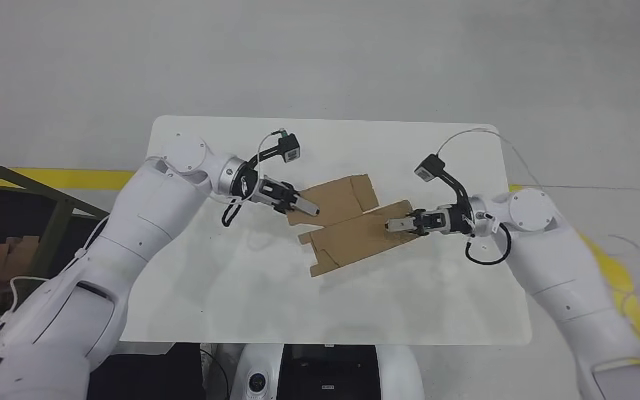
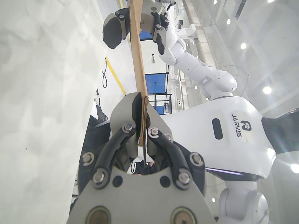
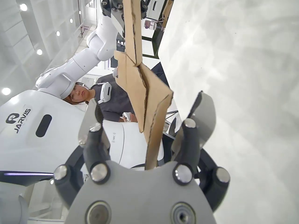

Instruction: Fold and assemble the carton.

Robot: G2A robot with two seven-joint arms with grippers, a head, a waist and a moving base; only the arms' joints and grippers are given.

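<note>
Looking down on the table (image 1: 200, 270), we see one carton (image 1: 350, 240) near its middle, between the two grippers. It is a flat blank of brown corrugated board, matt, made of two long panels set side by side and a little offset, with short flaps at the ends. From the wrists we see it edge-on as a thin strip. Its cut edges are rough, and a jagged crease runs along one panel.

The left gripper (image 1: 306, 208) is closed on the carton's left edge. In its own wrist view the grey metal fingers (image 2: 121, 115), lined with black pads, meet on the board and pinch it. The right gripper (image 1: 393, 226) sits at the opposite edge, spread wide. Its curved fingers stand well apart on either side of the board, which runs down between them toward the palm and touches neither.

The table is white and smooth, with rounded corners.

The carton does not rest on the table but is held well above it. A corner of the blank is hidden under the left gripper in the top view, and the board's near end is cut off behind the right gripper's palm plate. We count one carton, two grippers and one table.
</note>
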